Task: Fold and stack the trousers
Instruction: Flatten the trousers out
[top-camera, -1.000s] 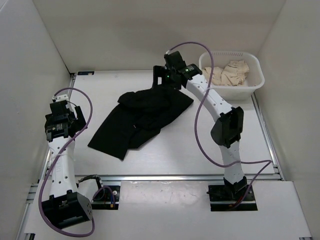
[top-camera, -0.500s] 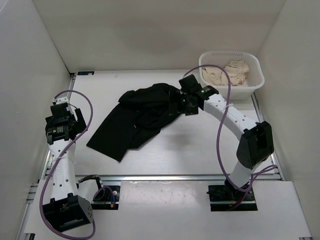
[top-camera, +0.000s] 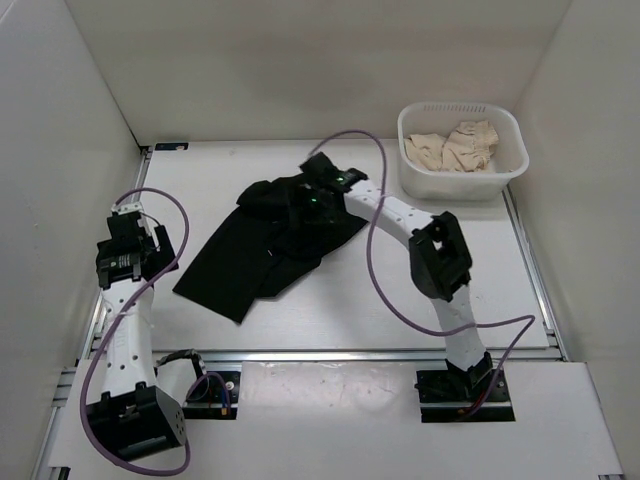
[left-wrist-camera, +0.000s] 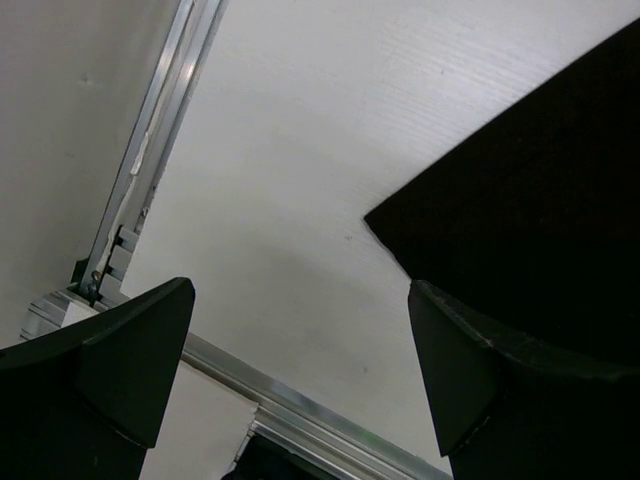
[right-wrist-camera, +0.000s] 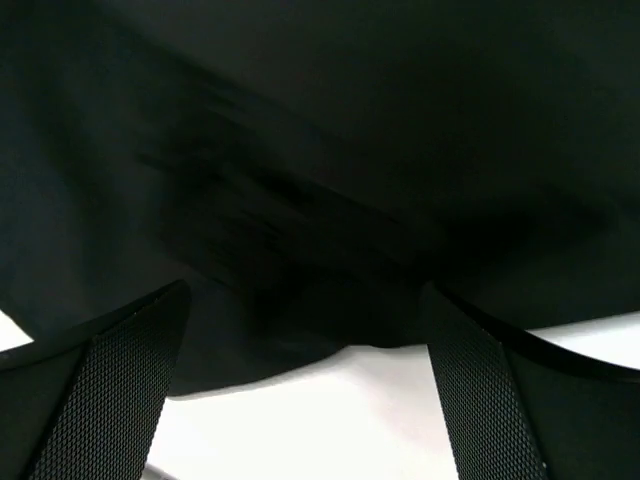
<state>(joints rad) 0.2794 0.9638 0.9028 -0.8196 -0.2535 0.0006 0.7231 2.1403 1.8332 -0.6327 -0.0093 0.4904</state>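
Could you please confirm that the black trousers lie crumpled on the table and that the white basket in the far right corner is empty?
Not quite: the basket is not empty. It holds beige cloth, as the top external view shows. The trousers do lie crumpled on the table.

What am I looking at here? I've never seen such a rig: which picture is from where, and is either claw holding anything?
Two white robot arms are bolted at the near edge of a table. The wide picture looks down from above and behind them. The other two come from a camera on each wrist, with that arm's own dark fingers at the bottom. Black trousers lie rumpled on the table; a white basket at the far right holds beige cloth. The right claw stands open over the trousers' far part. The left claw stands open to their left, apart from them. Neither holds anything.
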